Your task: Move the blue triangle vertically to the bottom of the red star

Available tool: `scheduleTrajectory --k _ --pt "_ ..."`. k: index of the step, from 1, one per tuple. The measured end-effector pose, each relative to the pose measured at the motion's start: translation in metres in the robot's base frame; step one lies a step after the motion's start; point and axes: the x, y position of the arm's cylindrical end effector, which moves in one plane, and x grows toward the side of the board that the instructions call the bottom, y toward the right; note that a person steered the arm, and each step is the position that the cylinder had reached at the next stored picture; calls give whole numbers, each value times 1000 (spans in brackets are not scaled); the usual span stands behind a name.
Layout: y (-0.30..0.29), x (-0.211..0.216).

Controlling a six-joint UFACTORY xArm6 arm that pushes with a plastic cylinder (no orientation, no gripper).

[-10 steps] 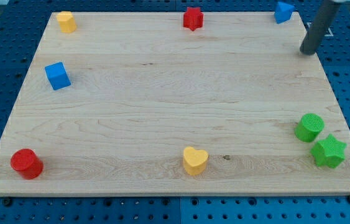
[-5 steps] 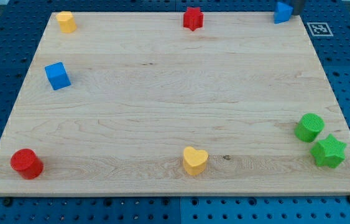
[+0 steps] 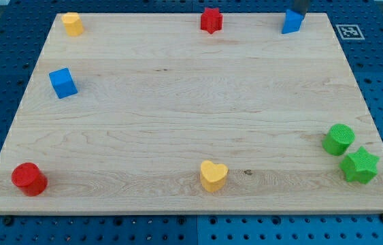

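Note:
The blue triangle [image 3: 291, 22] lies near the top edge of the wooden board, right of centre. The red star [image 3: 211, 20] sits at the top edge about a fifth of the board's width to its left. My tip [image 3: 298, 13] is a dark rod at the view's top edge, touching the triangle's upper right side. Only the rod's lowest part shows.
A yellow block [image 3: 73, 23] sits at the top left, a blue cube [image 3: 62, 82] on the left, a red cylinder [image 3: 28, 178] at the bottom left. A yellow heart [image 3: 213, 175] is at bottom centre. A green cylinder [image 3: 339, 139] and green star [image 3: 359, 165] stand at the right.
My tip moved from the right of the board up and left to behind the blue triangle. The triangle has slid left and slightly down, toward the red star.

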Motion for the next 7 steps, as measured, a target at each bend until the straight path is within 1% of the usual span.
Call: scheduleTrajectory --k 2,3,4,6,7 --pt "-19 20" --pt "-21 44" --pt "-37 56" --pt "-106 63" --pt "-124 82"
